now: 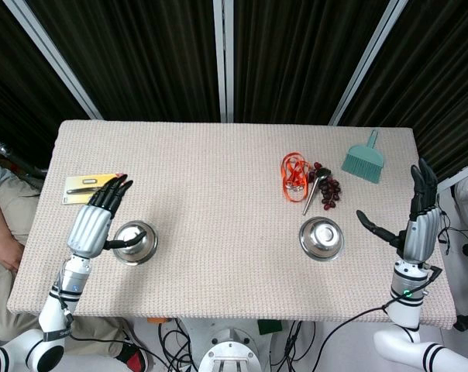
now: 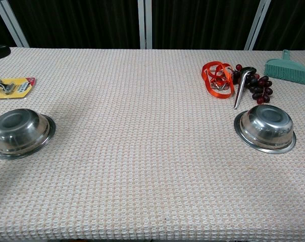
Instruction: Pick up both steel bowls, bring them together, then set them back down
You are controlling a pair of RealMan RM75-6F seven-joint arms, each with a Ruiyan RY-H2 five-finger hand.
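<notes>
Left steel bowl (image 2: 21, 132): just right of your spread, empty left hand (image 1: 94, 219), thumb at its rim. Right steel bowl (image 2: 266, 127): left of your spread, empty right hand (image 1: 416, 221), clearly apart

Round shiny steel bowl with flat rim (image 1: 134, 242) sits upside down on table at my 9 o'clock, near front-left edge; my thumb tip reaches its rim, rest of my fingers stretched past it toward 12 o'clock. Chest view shows it (image 2: 21, 132) low and wide, base facing up. Second round shiny steel bowl (image 1: 321, 239) (image 2: 265, 128) upside down at my 3 o'clock, well apart from first, untouched.
</notes>
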